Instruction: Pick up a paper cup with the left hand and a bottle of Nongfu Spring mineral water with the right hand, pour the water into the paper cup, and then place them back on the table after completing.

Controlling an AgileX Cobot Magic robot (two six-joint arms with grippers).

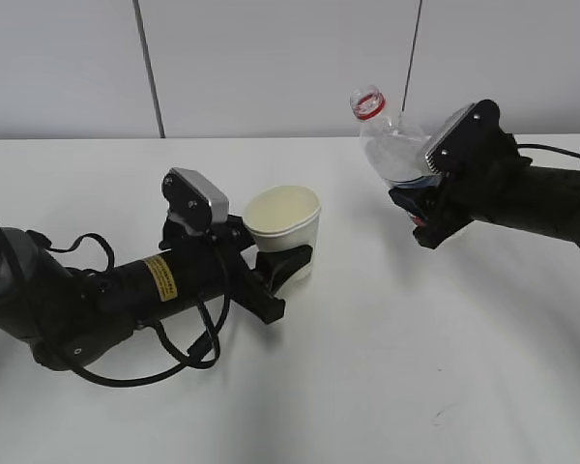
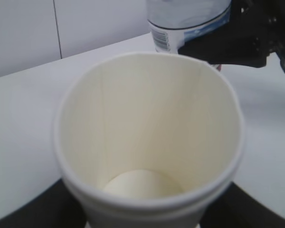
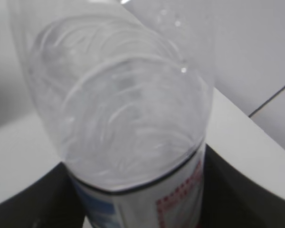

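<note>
The left hand [image 1: 280, 271] clamps the upright paper cup [image 1: 283, 227] at centre. At its three o'clock, well apart, the right hand [image 1: 420, 208] grips the uncapped bottle [image 1: 391, 145], tilted toward eleven o'clock above the table [image 1: 387, 367]; nothing between them.

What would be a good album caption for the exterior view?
Left gripper holds an empty paper cup; right gripper tilts an open water bottle toward it.

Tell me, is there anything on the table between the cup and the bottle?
No. In the exterior view, only bare white table lies between the cup and the bottle; they are apart.
</note>
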